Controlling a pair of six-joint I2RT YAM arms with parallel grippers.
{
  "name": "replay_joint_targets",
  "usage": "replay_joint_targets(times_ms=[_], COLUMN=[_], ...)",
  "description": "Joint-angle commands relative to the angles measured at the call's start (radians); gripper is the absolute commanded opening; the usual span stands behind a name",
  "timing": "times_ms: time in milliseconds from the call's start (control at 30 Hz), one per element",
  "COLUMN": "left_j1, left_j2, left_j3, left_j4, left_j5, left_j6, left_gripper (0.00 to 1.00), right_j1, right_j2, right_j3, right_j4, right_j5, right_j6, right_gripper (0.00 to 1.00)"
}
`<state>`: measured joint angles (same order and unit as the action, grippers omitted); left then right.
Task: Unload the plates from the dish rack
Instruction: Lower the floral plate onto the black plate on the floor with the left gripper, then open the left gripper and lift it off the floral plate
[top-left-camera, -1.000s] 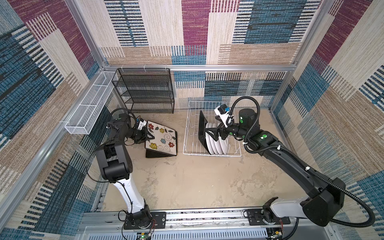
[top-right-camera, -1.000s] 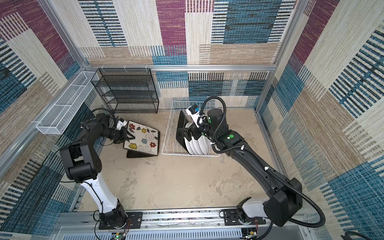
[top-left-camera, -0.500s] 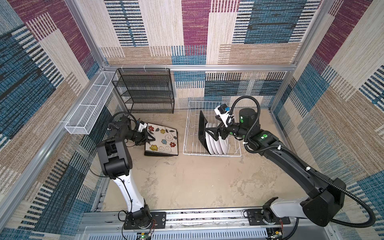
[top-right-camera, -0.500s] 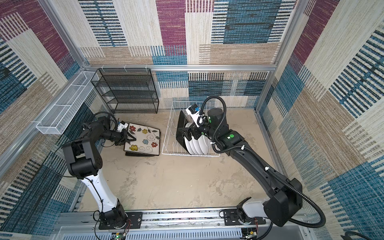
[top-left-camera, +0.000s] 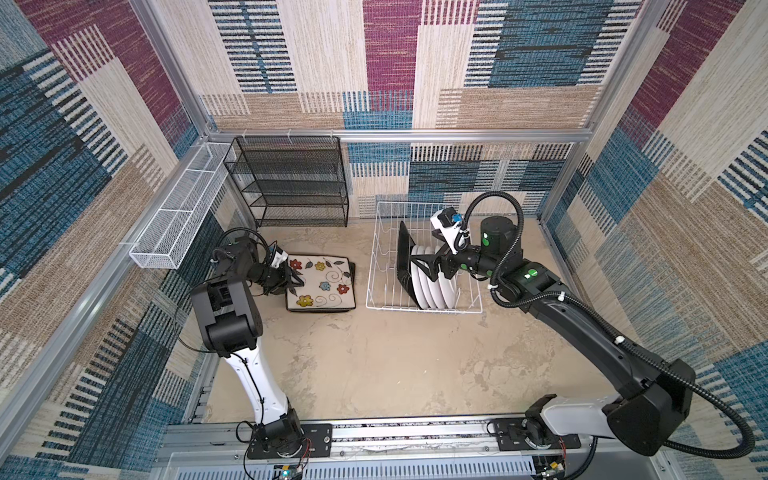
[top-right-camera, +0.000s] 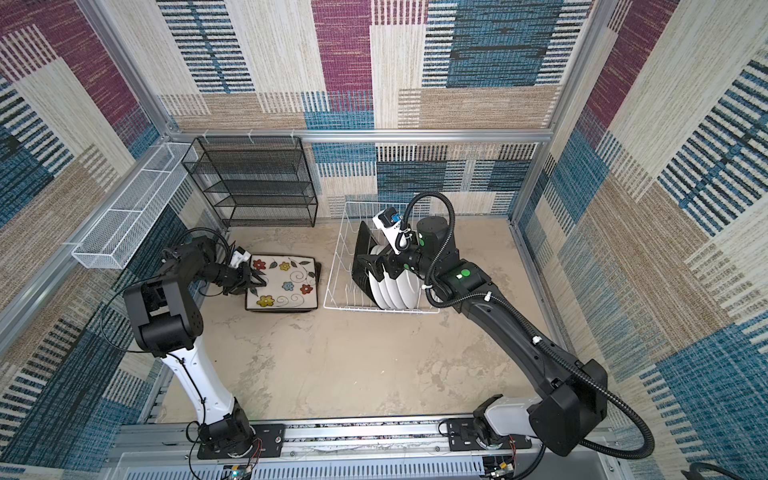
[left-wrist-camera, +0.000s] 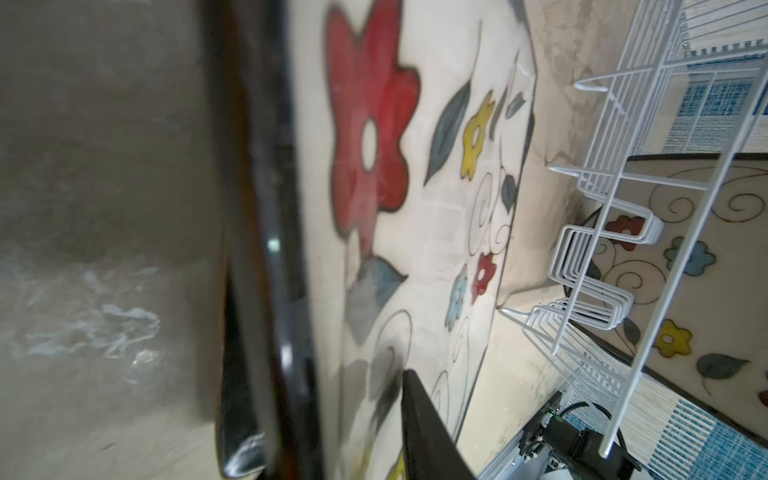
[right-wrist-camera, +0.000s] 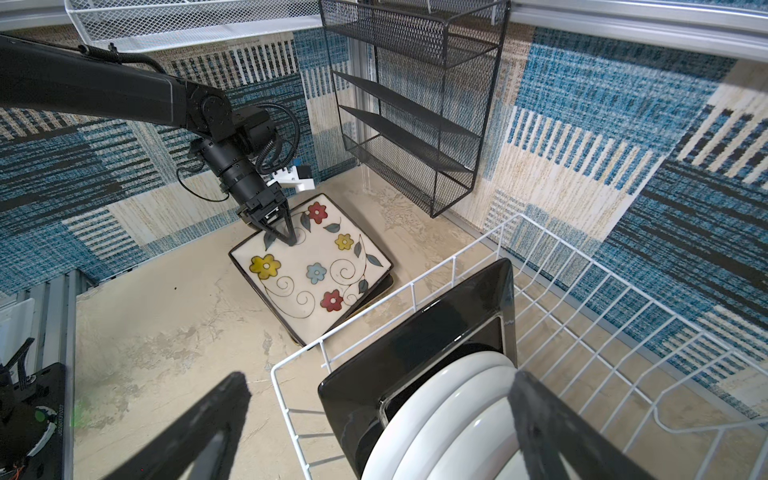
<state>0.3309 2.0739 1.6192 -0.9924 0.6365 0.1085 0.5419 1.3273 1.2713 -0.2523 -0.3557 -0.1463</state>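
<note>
Plates sit in two places: a stack of square plates (top-left-camera: 320, 282) lies flowered face up on the table (top-left-camera: 374, 365) near its left edge. The dish rack (top-left-camera: 395, 308) stands just right of the stack, toward the back edge. It holds one square plate (right-wrist-camera: 415, 353) upright on edge, black back showing, with a row of round white plates (top-left-camera: 434, 286) standing close behind it. Left end effector (right-wrist-camera: 288, 237) sits at the stack's left rim, jaws narrowly parted astride the edge of the top plate (left-wrist-camera: 374, 166); whether they pinch it I cannot tell. Right end effector (top-left-camera: 422, 268) hangs over the rack, jaws spread wide above the upright square plate and the nearest white plates, holding nothing.
</note>
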Motion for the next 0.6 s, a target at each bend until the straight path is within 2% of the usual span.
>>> replay_joint_targets(times_ms=[0,567], left_j1=[0.001,0.020], left_j2=[0.012,0.015], left_j3=[0.014,0.018], left_j4=[-0.020,-0.022], left_j5=[0.004,-0.033], left_j6=[0.013,0.001], left_gripper=[0.30,0.33], right_j1=[0.001,0.001], right_j2=[-0.005,-0.005], right_j3=[0.002,-0.001], right_j4=[0.009,0.006], right_j5=[0.013,0.019], right_j6=[0.004,0.007], right_gripper=[1.00,1.00])
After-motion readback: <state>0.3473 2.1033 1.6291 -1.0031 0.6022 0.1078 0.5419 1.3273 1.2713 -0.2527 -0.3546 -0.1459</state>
